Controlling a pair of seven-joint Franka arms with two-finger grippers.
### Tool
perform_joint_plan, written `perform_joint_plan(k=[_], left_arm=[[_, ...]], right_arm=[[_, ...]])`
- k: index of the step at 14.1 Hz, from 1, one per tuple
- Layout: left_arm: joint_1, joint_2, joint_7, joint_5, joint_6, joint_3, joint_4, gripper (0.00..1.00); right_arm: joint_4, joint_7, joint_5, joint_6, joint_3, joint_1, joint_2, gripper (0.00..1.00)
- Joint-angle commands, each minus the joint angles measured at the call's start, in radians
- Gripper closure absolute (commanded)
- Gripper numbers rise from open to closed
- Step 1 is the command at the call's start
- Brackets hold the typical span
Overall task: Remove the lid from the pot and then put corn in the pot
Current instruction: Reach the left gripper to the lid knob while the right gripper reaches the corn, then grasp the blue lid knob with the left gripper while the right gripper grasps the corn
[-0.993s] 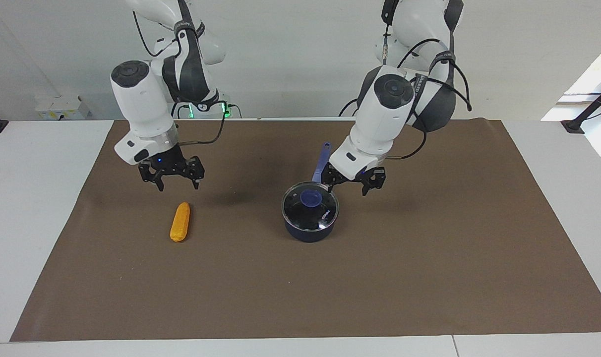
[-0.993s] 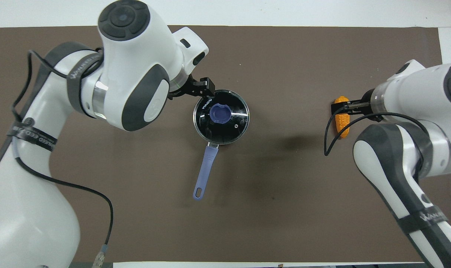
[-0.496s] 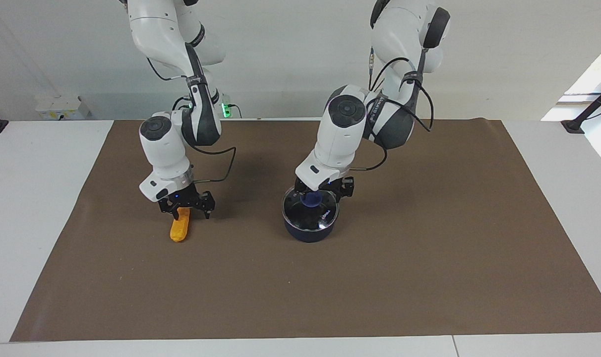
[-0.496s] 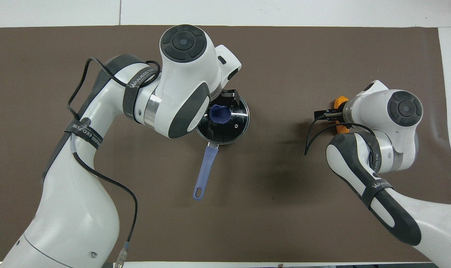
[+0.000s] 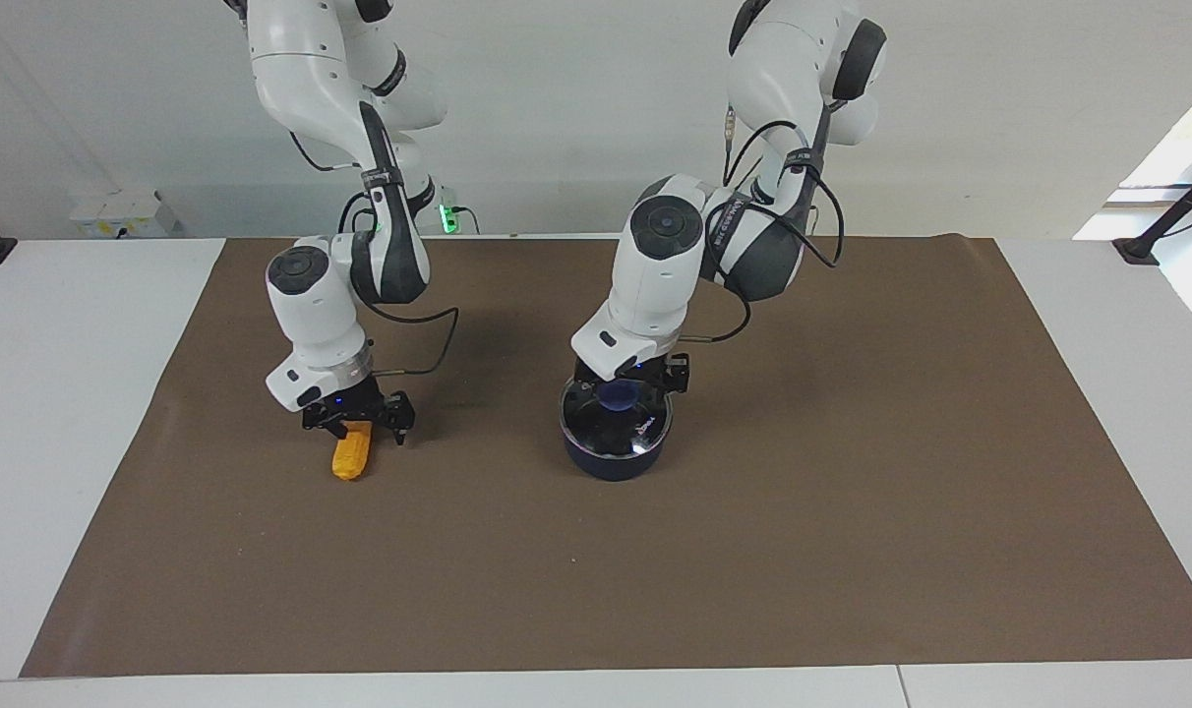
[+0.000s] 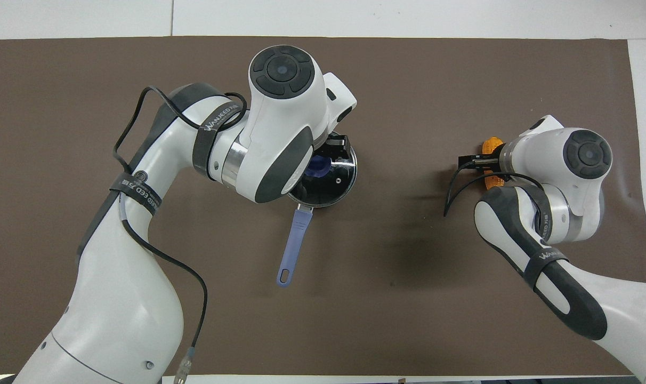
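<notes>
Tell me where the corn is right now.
The corn lies on the brown mat toward the right arm's end of the table, level with the lidded pot. The right gripper is down astride its middle.

Even, bright indoor light falls from above, and both views are sharp with no motion blur. Soft, diffuse shadows of the arms lie on the matte brown table mat (image 5: 852,511), darkest near its middle (image 6: 403,256). Daylight overexposes a window patch at the facing view's edge, and the round clear glass lid with metal rim (image 5: 645,438) carries small glints.
</notes>
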Motion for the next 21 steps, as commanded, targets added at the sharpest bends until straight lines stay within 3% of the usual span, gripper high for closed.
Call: perform_joint_plan(k=[1, 8, 16, 17, 18, 20, 21], left_arm=[[-0.021, 0.014, -0.011, 0.026, 0.030, 0.016, 0.005, 0.00], [-0.021, 0.012, -0.011, 0.042, 0.041, 0.016, -0.024, 0.00], [-0.022, 0.011, -0.011, 0.040, 0.047, 0.016, -0.038, 0.00], [-0.024, 0.011, -0.011, 0.040, 0.047, 0.016, -0.038, 0.00], [-0.024, 0.011, -0.011, 0.040, 0.047, 0.016, -0.040, 0.04], [-0.024, 0.011, -0.011, 0.040, 0.047, 0.016, -0.038, 0.14], [-0.024, 0.011, -0.011, 0.040, 0.046, 0.016, -0.038, 0.16]], right_arm=[[0.048, 0.006, 0.012, -0.068, 0.008, -0.009, 0.010, 0.01], [0.039, -0.048, 0.010, -0.103, 0.007, -0.030, 0.004, 0.01], [0.023, -0.108, 0.010, -0.131, 0.007, -0.046, -0.005, 0.27], [0.020, -0.111, 0.010, -0.131, 0.008, -0.046, -0.005, 0.34], [0.017, -0.112, 0.010, -0.131, 0.008, -0.046, -0.006, 0.49], [0.018, -0.131, 0.010, -0.131, 0.008, -0.044, -0.006, 1.00], [0.019, -0.134, 0.010, -0.131, 0.008, -0.035, -0.006, 1.00]])
